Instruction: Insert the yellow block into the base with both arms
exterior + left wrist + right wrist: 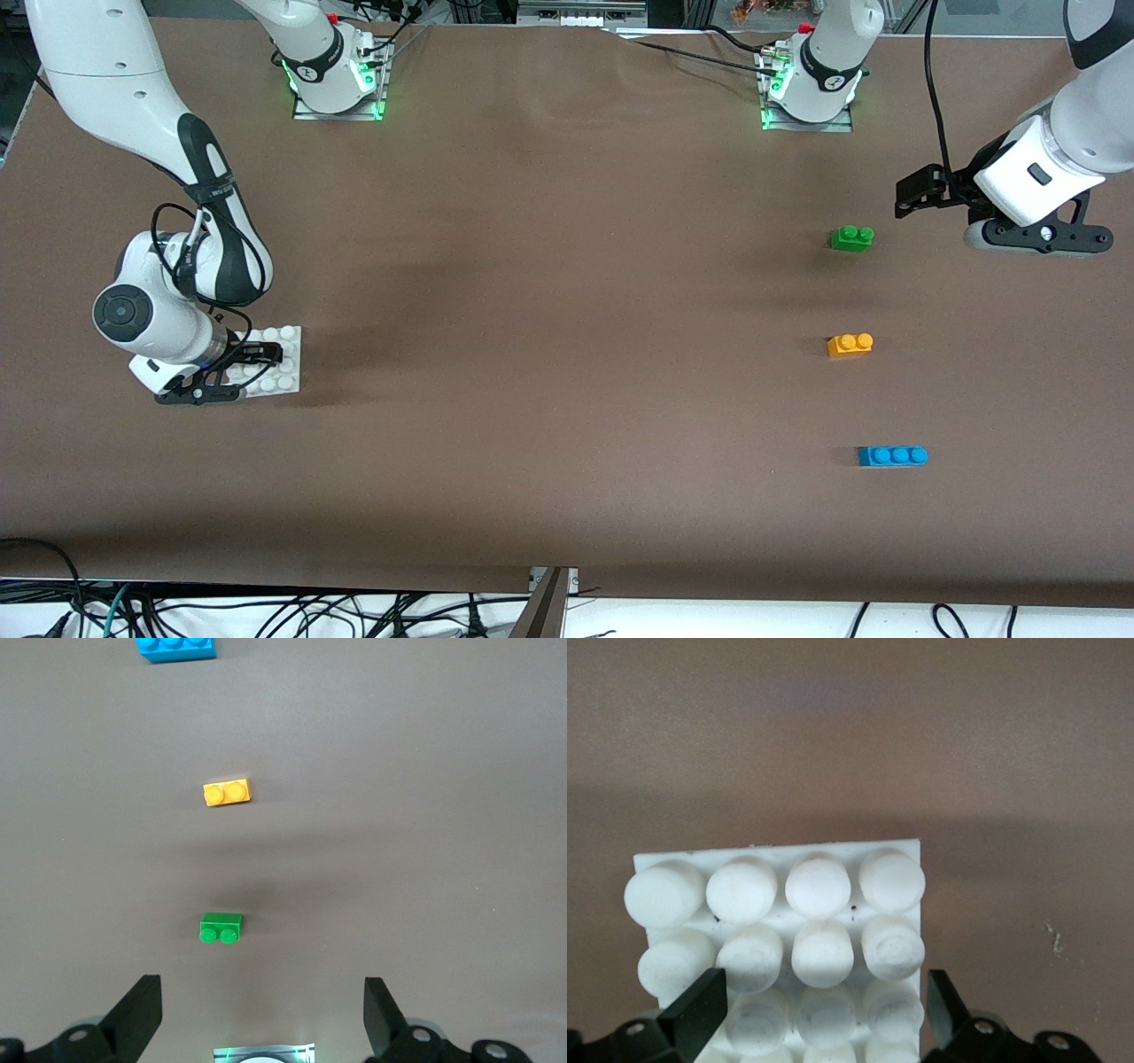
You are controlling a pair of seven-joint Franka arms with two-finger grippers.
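Observation:
The yellow block (850, 344) (227, 793) lies on the table toward the left arm's end, between a green brick and a blue one. My left gripper (918, 192) (261, 985) hangs open and empty in the air near the green brick, apart from the yellow block. At the right arm's end of the table lies the white studded base (282, 337) (780, 853). My right gripper (252, 365) (822, 988) is low over it and open. One finger (700, 1005) stands over the studs, the other (943, 1001) beside the base's edge.
The green two-stud brick (852, 237) (221, 927) lies farther from the front camera than the yellow block. The blue three-stud brick (892, 455) (175, 647) lies nearer. Brown cloth covers the table, and cables hang below its front edge.

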